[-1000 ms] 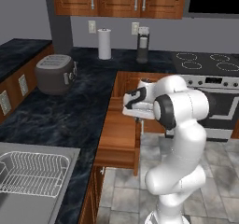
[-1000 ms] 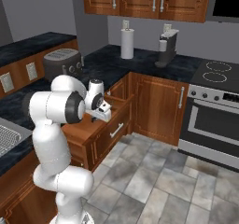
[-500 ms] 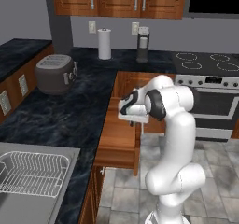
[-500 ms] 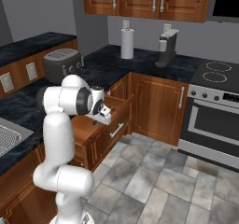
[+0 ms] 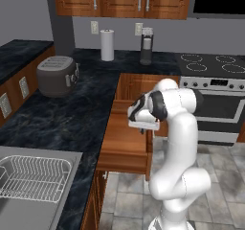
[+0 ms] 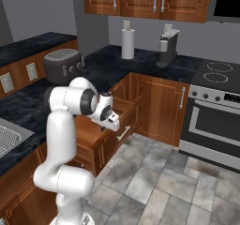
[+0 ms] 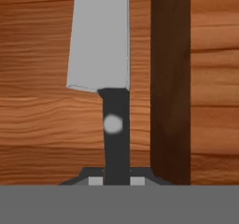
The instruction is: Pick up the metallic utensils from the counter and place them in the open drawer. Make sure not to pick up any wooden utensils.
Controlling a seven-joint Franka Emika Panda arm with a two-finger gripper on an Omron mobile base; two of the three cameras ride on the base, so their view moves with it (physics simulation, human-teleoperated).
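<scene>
Dark marbled countertop [image 5: 72,114] runs along the left of both base views, with a wire rack in a sink [image 5: 28,176] at the lower left of the left base view. I count one grey toaster, one white paper towel roll [image 5: 107,45] and one coffee machine [image 5: 146,46] along the back, a stove [image 5: 215,80] at the right, wooden cabinets above and grey tiled floor below.

Since a second ago my arm has barely moved, and the hand [image 5: 142,126] has come down only slightly over the open drawer [image 5: 122,145] in the middle of the frame.

From the hand view I see one metal knife [image 7: 100,36], grey blade and dark handle, pinched at the handle between the closed fingertips [image 7: 95,181]. It hangs over the wooden drawer bottom, just left of a dark wall.
</scene>
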